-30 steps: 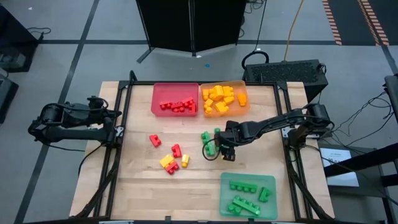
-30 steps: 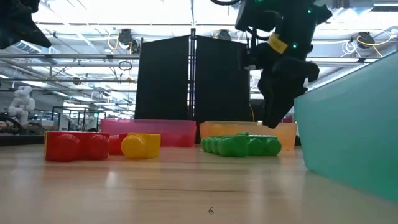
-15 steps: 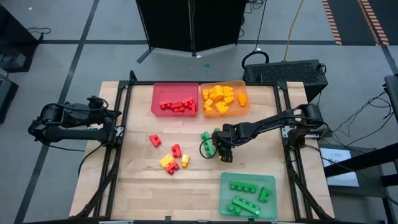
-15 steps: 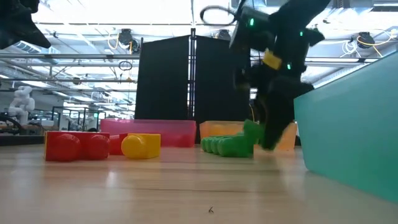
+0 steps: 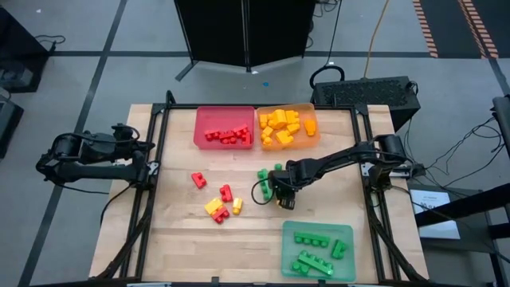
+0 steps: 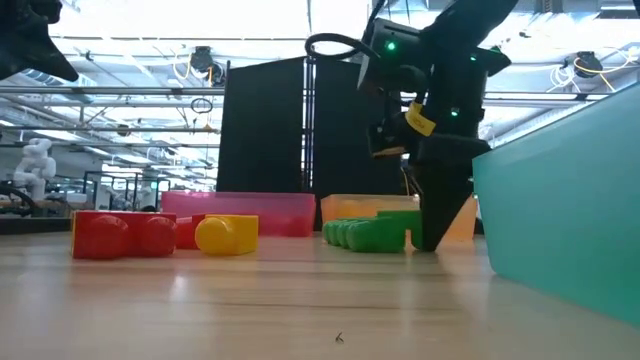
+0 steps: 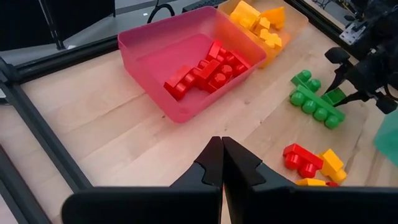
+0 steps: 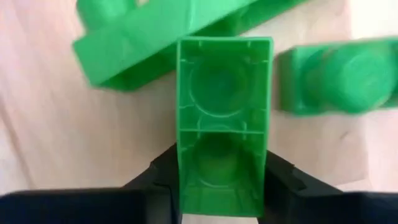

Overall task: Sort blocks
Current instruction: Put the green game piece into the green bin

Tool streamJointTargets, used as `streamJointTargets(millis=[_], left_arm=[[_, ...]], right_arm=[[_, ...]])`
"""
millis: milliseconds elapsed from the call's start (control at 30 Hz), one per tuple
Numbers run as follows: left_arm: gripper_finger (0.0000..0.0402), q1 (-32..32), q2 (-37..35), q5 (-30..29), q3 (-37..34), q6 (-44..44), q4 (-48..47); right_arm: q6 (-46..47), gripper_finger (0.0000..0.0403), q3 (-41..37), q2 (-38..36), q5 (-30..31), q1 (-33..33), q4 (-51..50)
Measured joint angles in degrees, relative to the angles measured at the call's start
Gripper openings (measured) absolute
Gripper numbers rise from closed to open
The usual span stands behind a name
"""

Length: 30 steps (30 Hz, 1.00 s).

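green block (image 8: 222,143) in right end effector (image 8: 217,186)

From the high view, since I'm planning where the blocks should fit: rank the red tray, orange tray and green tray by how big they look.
1. green tray, largest in the high view.
2. red tray and orange tray: they look alike, so no ranking between them.

The right tool (image 5: 276,194) has dropped to the desk (image 5: 183,231) by the green blocks. Its fingers have closed onto a small green block (image 8: 222,124).
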Motion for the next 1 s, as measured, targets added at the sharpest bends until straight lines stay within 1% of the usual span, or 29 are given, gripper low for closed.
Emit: streamJointTargets(millis=[133, 300, 400, 500, 633, 767, 867, 1000], left_arm=[[0.0002, 0.0, 0.0, 0.0, 0.0, 0.0, 0.0], [0.0002, 0.0, 0.0, 0.0, 0.0, -0.1, 0.0], [0.0002, 0.0, 0.0, 0.0, 0.0, -0.1, 0.0], [0.0002, 0.0, 0.0, 0.0, 0.0, -0.1, 0.0], [0.0002, 0.0, 0.0, 0.0, 0.0, -0.1, 0.0], [0.0002, 0.0, 0.0, 0.1, 0.0, -0.1, 0.0], [0.0002, 0.0, 0.0, 0.1, 0.0, -0.1, 0.0], [0.0002, 0.0, 0.0, 0.3, 0.0, -0.1, 0.0]], right_arm=[[0.2, 0.0118, 1.9, 0.1, 0.7, -0.1, -1.0], [2.8, 0.0118, 5.2, 0.1, 0.2, 0.2, -5.7], [3.1, 0.0118, 10.0, 0.1, 0.1, 1.3, -12.4], [3.3, 0.0118, 16.9, 0.1, -0.3, 3.9, -19.5], [8.3, 0.0118, 27.5, -0.2, -2.7, 10.0, -27.9], [18.4, 0.0118, 34.3, -0.2, -3.4, 19.4, -32.3], [28.5, 0.0118, 35.4, -0.2, -3.3, 26.7, -33.4], [41.8, 0.0118, 34.5, -0.1, -3.3, 35.0, -38.8]])
